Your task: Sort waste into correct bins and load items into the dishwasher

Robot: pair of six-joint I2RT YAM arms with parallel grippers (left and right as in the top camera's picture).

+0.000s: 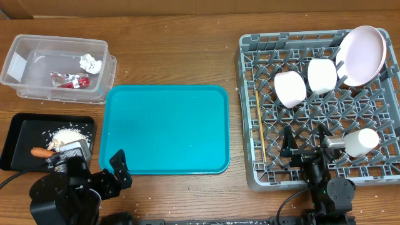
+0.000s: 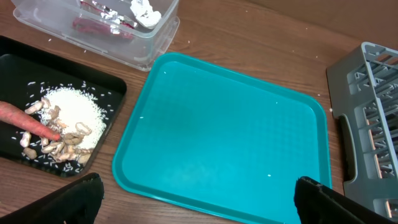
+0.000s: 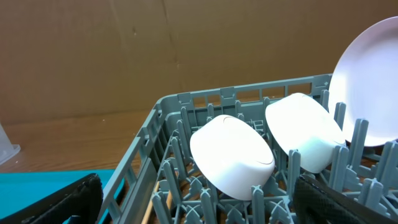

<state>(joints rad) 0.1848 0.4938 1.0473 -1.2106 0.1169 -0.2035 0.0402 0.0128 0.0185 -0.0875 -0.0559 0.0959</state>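
Note:
The grey dish rack (image 1: 250, 119) holds two white bowls (image 1: 290, 89) (image 1: 322, 75), a large white plate (image 1: 361, 55), a small cup (image 1: 361, 142) and chopsticks (image 1: 260, 122) along its left side. The clear tub (image 1: 37, 53) holds a red-silver wrapper (image 1: 70, 80) and a white tissue (image 1: 90, 62). The black tray (image 1: 19, 134) holds rice and scraps (image 1: 67, 136) and an orange carrot (image 1: 42, 152). My left gripper (image 1: 94, 164) is open and empty at the table's front left, by the teal tray (image 1: 165, 128). My right gripper (image 1: 306, 142) is open and empty over the rack's front.
In the left wrist view the teal tray (image 2: 224, 130) lies bare, with the black tray (image 2: 99, 84) and tub (image 2: 143, 46) to its left and the rack's corner (image 2: 348, 81) on the right. In the right wrist view, bowls (image 3: 233, 155) lean on pegs.

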